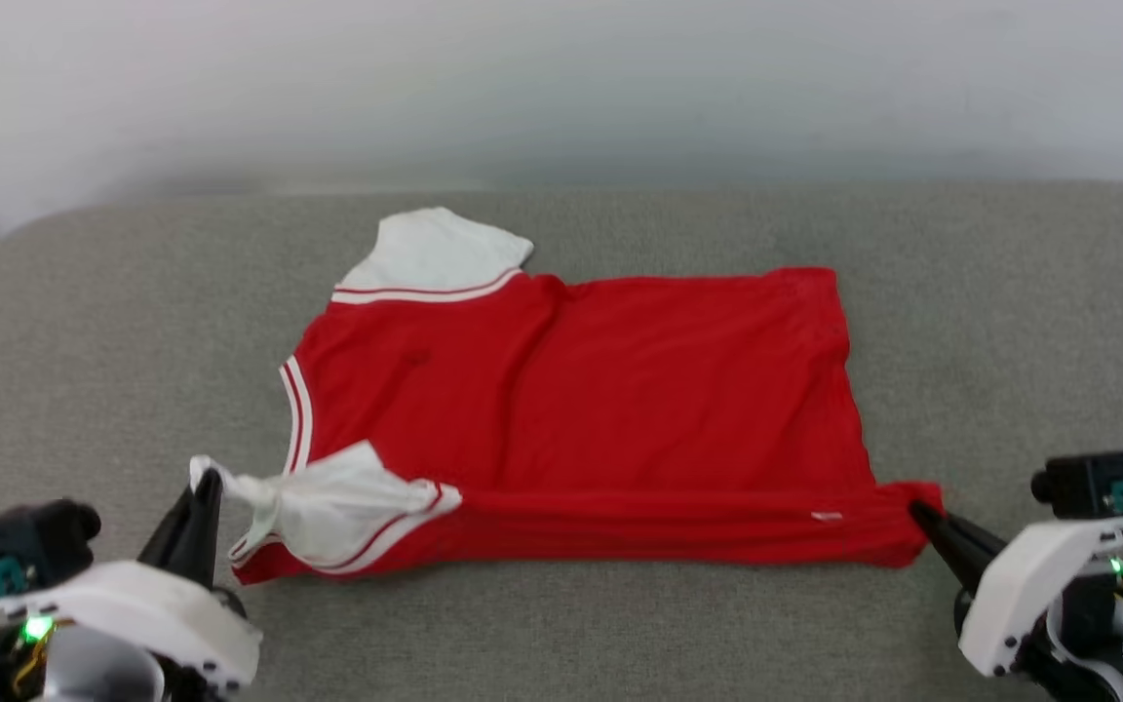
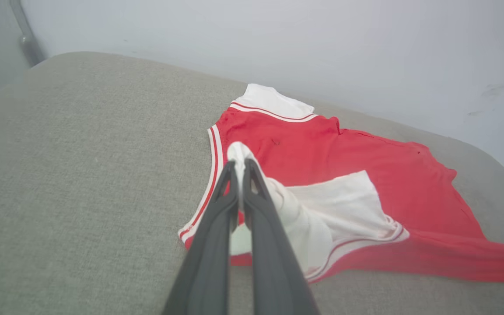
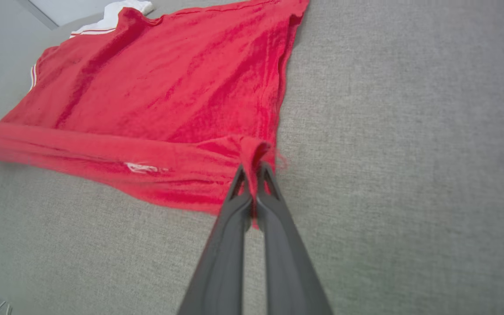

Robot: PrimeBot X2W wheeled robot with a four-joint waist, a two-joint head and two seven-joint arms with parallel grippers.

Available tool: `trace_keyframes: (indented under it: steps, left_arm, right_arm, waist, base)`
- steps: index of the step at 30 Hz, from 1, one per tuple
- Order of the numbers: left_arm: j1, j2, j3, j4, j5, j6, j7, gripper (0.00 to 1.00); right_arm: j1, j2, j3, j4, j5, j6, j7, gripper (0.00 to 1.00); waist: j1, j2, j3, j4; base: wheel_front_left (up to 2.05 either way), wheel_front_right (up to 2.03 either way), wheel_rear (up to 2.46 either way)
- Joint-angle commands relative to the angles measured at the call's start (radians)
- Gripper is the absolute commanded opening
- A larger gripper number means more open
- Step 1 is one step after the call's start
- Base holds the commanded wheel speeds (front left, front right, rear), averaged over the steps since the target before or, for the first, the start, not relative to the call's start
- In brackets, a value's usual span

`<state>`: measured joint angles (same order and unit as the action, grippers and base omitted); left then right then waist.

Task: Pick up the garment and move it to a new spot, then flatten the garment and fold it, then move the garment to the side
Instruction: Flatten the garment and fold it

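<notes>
Nearest, lower left: left gripper (image 1: 203, 485), two long dark fingers pressed together on the bunched tip of the white near sleeve (image 1: 337, 512). Nearest, lower right: right gripper (image 1: 917, 512), fingers likewise pinched tight on the near hem corner. Between them: garment (image 1: 620, 390), a bright red, thin soft jersey T-shirt with red-and-white striped trim. It lies spread on a grey woven upholstered cushion (image 1: 561, 634), its near edge drawn into a taut rolled band bearing a small white tag (image 1: 827, 516). Handling, judged: light, limp, stretchy; slides and wrinkles readily; best taken at corners, hems or sleeve ends, as here, under even tension. Beyond: white far sleeve (image 1: 435, 249), lying flat; then a pale wall (image 1: 561, 88). Unclear: what the rolled band hides; which face lies uppermost. Both arms are cut off at the bottom edge.
</notes>
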<state>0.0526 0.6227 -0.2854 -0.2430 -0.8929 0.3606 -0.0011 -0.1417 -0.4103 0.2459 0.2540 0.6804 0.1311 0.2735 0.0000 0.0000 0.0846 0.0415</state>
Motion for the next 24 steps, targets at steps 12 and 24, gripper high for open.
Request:
trace_keyframes:
  steps: [12, 24]
  left_arm:
    - [-0.275, -0.079, -0.039, 0.273, -0.015, -0.104, 0.001, 0.0]
    - [-0.345, -0.123, -0.056, 0.464, -0.065, -0.179, 0.018, 1.0]
  right_arm:
    - [-0.187, 0.079, 0.0, -0.035, -0.103, -0.001, 0.129, 0.0]
    - [-0.239, 0.093, 0.071, 0.059, -0.09, -0.001, 0.007, 1.0]
  waist:
    - [0.0, 0.0, 0.208, -0.047]
    - [0.0, 0.0, 0.216, -0.053]
  base:
    - [0.0, 0.0, 0.0]
    - [0.0, 0.0, 0.0]
